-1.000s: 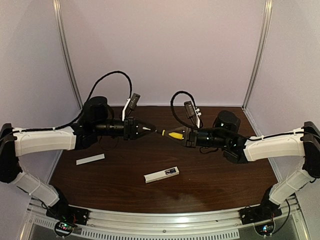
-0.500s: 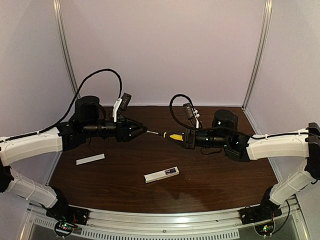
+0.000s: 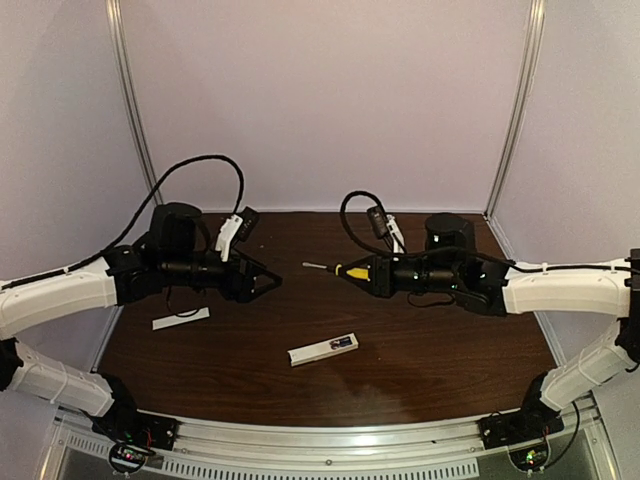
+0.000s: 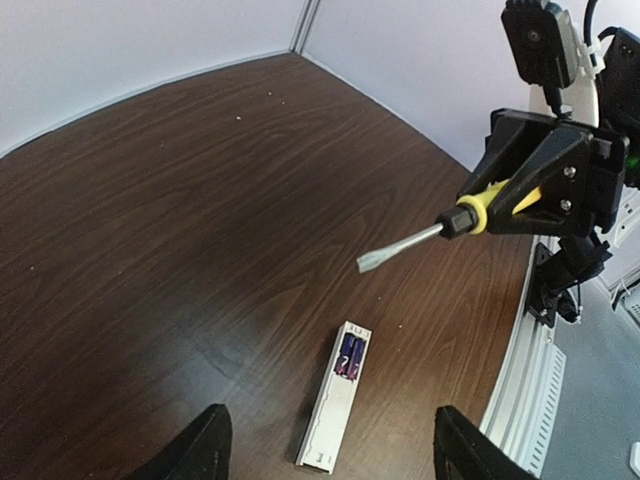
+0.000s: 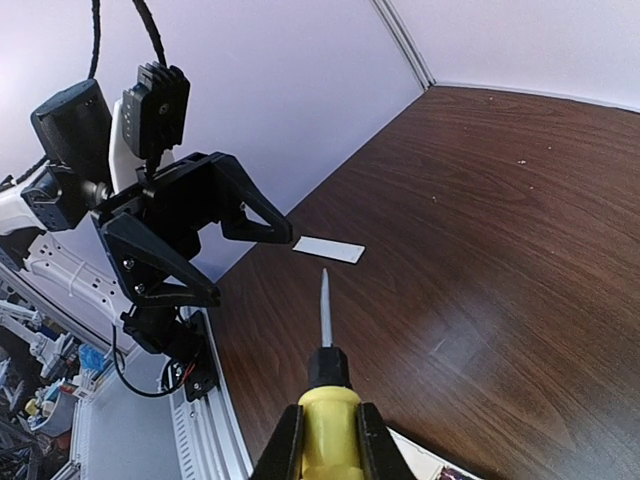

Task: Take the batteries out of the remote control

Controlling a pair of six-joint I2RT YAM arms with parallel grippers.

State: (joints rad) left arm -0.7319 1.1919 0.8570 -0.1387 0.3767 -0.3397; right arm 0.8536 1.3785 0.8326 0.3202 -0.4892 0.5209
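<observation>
Two grippers face each other above the dark wood-grain table [image 3: 450,370] in the top view. We see the left gripper [image 3: 271,283] with its black jaws apart, holding nothing. The right gripper [image 3: 372,272] is clamped on the screwdriver [image 3: 350,271] by its yellow handle, with the thin steel shaft aimed at the left one. The remote [image 3: 323,349], a slim white bar, lies flat on the near side of the gap between them. The cover [image 3: 181,319], a thin white strip, lies back from the left gripper.

From the left wrist, the remote runs lengthwise between the spread left fingers [image 4: 200,450]. Its far-end recess holds the batteries [image 4: 348,357], blue-purple cylinders side by side.

From the right wrist, we see the smooth handle tight between the right fingers [image 5: 283,445], and the cover beyond the flat blade tip.
</observation>
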